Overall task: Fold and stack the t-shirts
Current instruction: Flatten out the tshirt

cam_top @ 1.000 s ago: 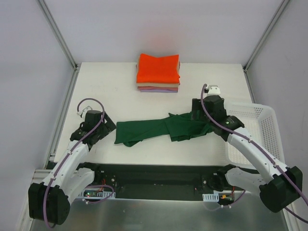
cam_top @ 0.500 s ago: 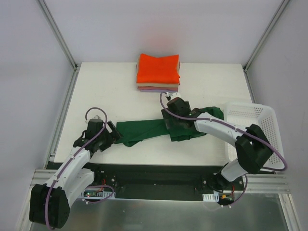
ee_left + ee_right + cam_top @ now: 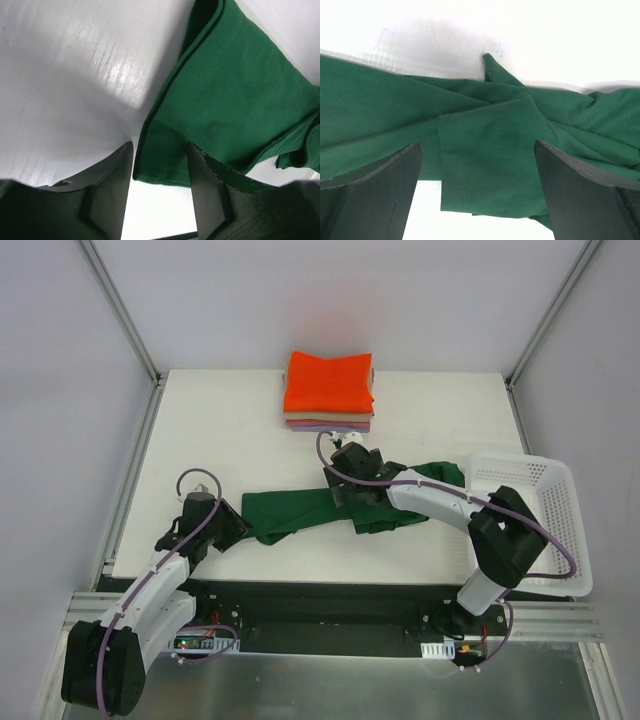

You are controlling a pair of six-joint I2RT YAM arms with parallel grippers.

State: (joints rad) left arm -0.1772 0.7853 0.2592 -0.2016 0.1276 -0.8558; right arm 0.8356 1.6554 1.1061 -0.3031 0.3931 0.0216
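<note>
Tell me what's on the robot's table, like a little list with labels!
Green t-shirt: unfolded, stretched across the middle of the table
Folded pile: orange on top, tan, dull red and lilac underneath, at the far edge
Basket: white mesh, at the right edge
Left claw: open, a finger on each side of the green shirt's corner
Right claw: wide open over a hemmed flap of the green shirt

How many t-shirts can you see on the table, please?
5: dark green t-shirt lying mid-table; orange t-shirt, tan t-shirt, dull red t-shirt and lilac t-shirt stacked at the far edge; others could hide inside.
</note>
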